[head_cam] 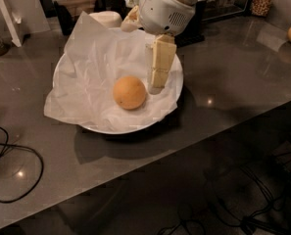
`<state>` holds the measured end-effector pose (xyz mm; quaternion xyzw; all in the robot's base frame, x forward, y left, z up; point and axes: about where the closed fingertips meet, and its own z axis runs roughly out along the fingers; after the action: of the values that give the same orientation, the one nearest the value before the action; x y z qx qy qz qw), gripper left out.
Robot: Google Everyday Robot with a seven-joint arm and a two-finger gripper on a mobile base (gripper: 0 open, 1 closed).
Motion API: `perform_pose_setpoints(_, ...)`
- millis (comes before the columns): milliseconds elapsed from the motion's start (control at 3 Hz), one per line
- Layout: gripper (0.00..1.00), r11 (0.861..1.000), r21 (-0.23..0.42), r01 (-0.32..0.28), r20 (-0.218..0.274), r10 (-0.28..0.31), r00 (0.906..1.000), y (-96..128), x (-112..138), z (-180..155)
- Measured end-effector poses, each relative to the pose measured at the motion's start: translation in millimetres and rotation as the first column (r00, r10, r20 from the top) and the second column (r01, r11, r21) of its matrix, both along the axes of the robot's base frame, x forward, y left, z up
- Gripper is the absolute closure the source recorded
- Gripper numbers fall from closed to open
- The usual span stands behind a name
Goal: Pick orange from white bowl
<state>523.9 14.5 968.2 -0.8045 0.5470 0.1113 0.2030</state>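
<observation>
Orange (129, 92) rests mid white bowl (120, 130), so I hang the gripper (157, 81) just beside it (spread wide open).

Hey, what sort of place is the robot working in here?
Probably an office kitchenette or break area: a polished grey counter, an orange in a paper-lined white bowl, and a loose black cable. The hand hangs over the bowl, beside the orange.

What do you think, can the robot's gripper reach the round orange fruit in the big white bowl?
Probably yes. The gripper hangs over the big white bowl, just beside the round orange fruit, not touching. The fruit lies uncovered on crinkled white paper, nothing between them.
</observation>
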Motion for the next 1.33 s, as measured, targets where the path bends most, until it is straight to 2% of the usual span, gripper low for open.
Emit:
perform_pose_setpoints(333, 0.0, 1.0, 0.006, -0.01, -0.037, 0.01, 0.9993, 17.6, 12.9, -18.4)
perform_pose_setpoints(667, 0.0, 1.0, -0.008, -0.009, -0.095, 0.008, 0.9954, 26.3, 15.5, -46.4)
perform_pose_setpoints(1000, 0.0, 0.998, -0.051, -0.02, -0.162, 0.011, 0.9867, 29.1, 5.3, -88.0)
perform_pose_setpoints(1333, 0.0, 0.998, -0.051, -0.02, -0.163, 0.011, 0.9866, 29.3, 5.3, -88.4)
